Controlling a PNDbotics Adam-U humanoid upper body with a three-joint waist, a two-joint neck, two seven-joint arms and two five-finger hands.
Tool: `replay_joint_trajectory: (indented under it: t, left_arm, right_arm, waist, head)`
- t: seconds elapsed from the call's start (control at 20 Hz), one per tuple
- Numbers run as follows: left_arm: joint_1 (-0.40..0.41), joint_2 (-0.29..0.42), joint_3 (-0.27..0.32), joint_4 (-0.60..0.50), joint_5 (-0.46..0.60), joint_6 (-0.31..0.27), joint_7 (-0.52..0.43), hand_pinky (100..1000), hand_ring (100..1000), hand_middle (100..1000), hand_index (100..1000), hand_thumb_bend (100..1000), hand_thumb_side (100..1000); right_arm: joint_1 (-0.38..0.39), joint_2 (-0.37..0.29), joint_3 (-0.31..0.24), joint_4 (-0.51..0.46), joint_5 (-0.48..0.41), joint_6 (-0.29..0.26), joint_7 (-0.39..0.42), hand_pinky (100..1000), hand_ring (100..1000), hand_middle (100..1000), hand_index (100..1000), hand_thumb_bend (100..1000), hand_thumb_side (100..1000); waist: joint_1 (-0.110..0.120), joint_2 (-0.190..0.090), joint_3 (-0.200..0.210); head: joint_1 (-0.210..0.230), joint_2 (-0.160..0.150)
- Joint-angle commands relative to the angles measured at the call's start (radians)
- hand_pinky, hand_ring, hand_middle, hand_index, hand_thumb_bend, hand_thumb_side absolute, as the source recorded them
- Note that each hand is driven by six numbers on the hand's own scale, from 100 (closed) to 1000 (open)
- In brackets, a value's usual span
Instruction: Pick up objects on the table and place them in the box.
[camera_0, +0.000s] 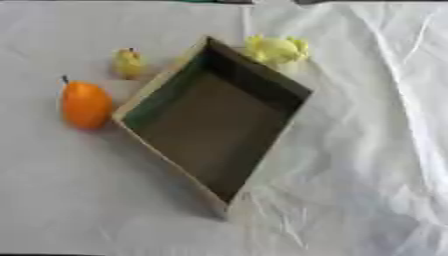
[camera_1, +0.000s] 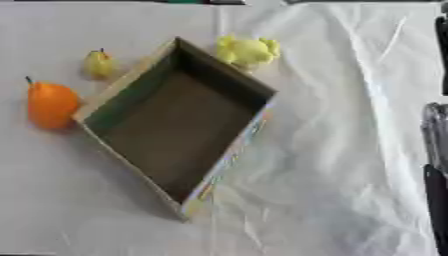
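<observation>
I'm seeing the box (camera_0: 210, 120) sitting empty on the white cloth (camera_0: 367, 150), orange fruit (camera_0: 85, 104) beside its left wall, small yellow fruit (camera_0: 129, 62) and yellow toy (camera_0: 276, 49) behind it. A dark arm part (camera_1: 435, 150) is showing at right; I can't tell any hand's state.

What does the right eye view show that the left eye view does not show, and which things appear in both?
Only the left eye view: nothing extra that I can make out. Only the right eye view: dark and silver robot parts along the right edge; whether this is a robot hand I cannot tell. Both share the open box with nothing inside, the orange fruit and the small yellow fruit to its left, the pale yellow object at its far corner, and the white cloth.
</observation>
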Motion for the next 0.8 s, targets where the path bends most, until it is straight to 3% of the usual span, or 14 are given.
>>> replay_joint_trajectory:
  t: [0.05,0.5,0.8]
  left_arm:
    - [-0.009,0.009,0.004,-0.017,-0.004,0.001,-0.001,479,602,600,774,105,1000]
    - [-0.010,0.010,0.003,-0.017,-0.004,0.002,0.000,479,601,599,774,106,1000]
    - [-0.011,0.010,0.001,-0.017,-0.002,0.002,-0.002,479,600,599,774,106,1000]
  right_arm:
    - [-0.005,-0.019,-0.010,-0.019,-0.002,-0.001,0.003,770,637,525,726,100,545]
    - [-0.008,-0.027,-0.007,-0.019,-0.003,0.002,0.011,769,640,526,728,100,535]
    - [-0.036,-0.074,0.013,-0.019,-0.005,0.011,0.028,765,647,530,730,100,493]
  waist:
    - [-0.002,-0.017,0.001]
    - [-0.003,-0.021,0.005]
    - [-0.007,-0.020,0.009]
  head:
    - [-0.023,-0.009]
    - [-0.021,-0.020]
    - [-0.012,-0.023]
